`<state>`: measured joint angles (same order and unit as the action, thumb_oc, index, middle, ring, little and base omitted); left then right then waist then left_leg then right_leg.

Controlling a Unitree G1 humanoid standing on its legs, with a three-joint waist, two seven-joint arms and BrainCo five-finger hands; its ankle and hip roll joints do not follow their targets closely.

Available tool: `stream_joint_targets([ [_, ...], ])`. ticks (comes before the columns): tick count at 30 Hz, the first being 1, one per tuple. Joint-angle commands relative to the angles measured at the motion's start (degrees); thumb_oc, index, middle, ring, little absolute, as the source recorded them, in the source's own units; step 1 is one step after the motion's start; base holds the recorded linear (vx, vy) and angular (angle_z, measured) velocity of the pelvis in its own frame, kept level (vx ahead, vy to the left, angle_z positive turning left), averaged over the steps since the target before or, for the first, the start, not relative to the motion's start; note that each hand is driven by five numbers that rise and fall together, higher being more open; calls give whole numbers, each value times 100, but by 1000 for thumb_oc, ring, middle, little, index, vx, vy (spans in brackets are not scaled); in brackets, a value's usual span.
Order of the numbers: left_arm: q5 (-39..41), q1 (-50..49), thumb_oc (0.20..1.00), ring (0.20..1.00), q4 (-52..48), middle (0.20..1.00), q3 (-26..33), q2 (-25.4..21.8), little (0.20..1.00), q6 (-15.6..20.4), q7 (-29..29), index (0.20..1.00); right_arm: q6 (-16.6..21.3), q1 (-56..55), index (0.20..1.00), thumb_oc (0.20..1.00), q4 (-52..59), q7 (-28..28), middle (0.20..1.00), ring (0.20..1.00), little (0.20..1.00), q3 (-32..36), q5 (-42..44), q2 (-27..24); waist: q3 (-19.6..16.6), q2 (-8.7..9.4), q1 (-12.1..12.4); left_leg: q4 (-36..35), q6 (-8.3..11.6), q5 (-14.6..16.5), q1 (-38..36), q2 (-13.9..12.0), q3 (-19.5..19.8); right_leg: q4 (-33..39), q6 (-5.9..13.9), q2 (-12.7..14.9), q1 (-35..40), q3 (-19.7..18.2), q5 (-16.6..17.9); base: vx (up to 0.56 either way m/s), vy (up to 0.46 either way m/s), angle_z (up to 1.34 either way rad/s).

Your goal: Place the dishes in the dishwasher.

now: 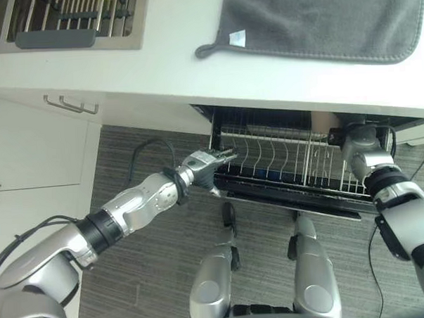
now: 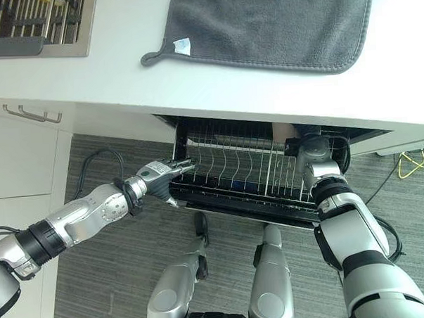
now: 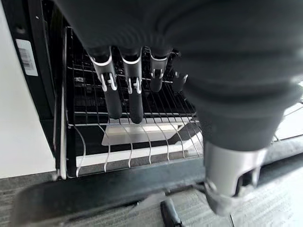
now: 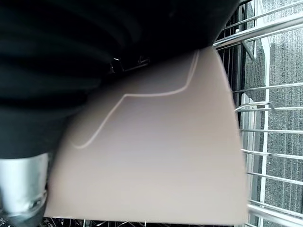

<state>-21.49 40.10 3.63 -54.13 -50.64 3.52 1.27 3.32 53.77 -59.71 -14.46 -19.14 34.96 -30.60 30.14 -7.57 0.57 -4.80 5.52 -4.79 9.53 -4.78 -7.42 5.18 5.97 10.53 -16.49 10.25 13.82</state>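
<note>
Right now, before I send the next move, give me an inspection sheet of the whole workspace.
Surface: white countertop above the pulled-out wire dishwasher rack.
Job's things: beige flat dish at the right hand, over the rack's right end.
Clutter: grey cloth mat on the countertop; drying rack in the steel sink.
Hands: left hand, fingers straight, at the rack's left front corner; right hand at the dish, fingers hidden.
Cables: yellow wire on the floor, far right.
Surroundings: white cabinet drawers, grey striped floor.

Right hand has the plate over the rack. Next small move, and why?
Probably lower the beige plate between the rack's upright tines before releasing: the right hand holds it at the rack's right side, not visibly seated. The left hand rests at the rack's left edge.
</note>
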Motion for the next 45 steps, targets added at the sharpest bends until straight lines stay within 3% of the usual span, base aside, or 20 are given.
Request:
stream_joint_targets([
  [1, -102, 127, 1000, 1000, 162, 1000, -106, -197, 1000, 45, 225, 1000, -14, 345, 200, 200, -730, -579, 200, 200, 200, 335, 254, -243, -35, -3, 67, 79, 24, 167, 308, -175, -61, -215, 717, 497, 128, -139, -615, 0, 0, 0],
  [7, -89, 77, 1000, 1000, 154, 1000, -230, -168, 1000, 6, 403, 1000, -73, 239, 200, 200, -950, -793, 200, 200, 200, 548, 336, -245, -35, -95, 31, 78, 18, 170, 327, -147, -79, -212, 719, 517, 93, -143, -613, -3, 11, -1],
  [8, -91, 60, 1000, 1000, 128, 1000, -266, -157, 1000, -36, 453, 1000, -75, 202, 253, 253, -990, -893, 253, 253, 253, 548, 348, -224, -35, -111, 26, 91, 12, 175, 331, -149, -91, -221, 723, 526, 84, -143, -615, 0, 0, 0],
  [9, -86, 58, 1000, 1000, 132, 1000, -292, -150, 1000, -53, 484, 1000, -87, 194, 1000, 1000, -1018, -926, 1000, 1000, 1000, 554, 352, -222, -35, -115, 22, 95, 10, 178, 328, -147, -93, -220, 722, 526, 89, -144, -618, 0, 0, 0],
  [21, -98, -72, 1000, 1000, 129, 1000, -332, -120, 1000, -148, 545, 1000, -88, 77, 1000, 1000, -882, -1256, 1000, 1000, 1000, 323, -506, -202, -35, -114, -34, 11, 4, 158, 242, -153, -119, -191, 726, 478, 158, -175, -629, 0, 0, 0],
  [24, -110, -195, 1000, 1000, 90, 1000, -284, -164, 1000, -170, 587, 1000, -403, -22, 1000, 1000, -711, -1968, 1000, 1000, 1000, 136, -1456, -238, -35, -107, -81, -16, 0, 164, 232, -148, -137, -177, 740, 470, 144, -186, -615, 0, 0, 0],
  [33, -340, -695, 1000, 1000, 101, 1000, -177, 48, 1000, -295, 888, 1000, -863, -534, 1000, 1000, -512, -3759, 1000, 1000, 1000, 268, -2033, -126, -35, -172, -224, -18, -37, 209, 254, -128, -200, -151, 722, 457, 63, -302, -624, 11, 33, 0],
  [45, -474, -961, 1000, 1000, 79, 1000, -129, 163, 1000, -360, 1058, 1000, -952, -948, 1000, 1000, -338, -4707, 1000, 1000, 1000, 281, -2037, -99, -35, -222, -307, -15, -66, 224, 262, -113, -254, -160, 701, 461, 33, -359, -647, 3, 14, -1],
])
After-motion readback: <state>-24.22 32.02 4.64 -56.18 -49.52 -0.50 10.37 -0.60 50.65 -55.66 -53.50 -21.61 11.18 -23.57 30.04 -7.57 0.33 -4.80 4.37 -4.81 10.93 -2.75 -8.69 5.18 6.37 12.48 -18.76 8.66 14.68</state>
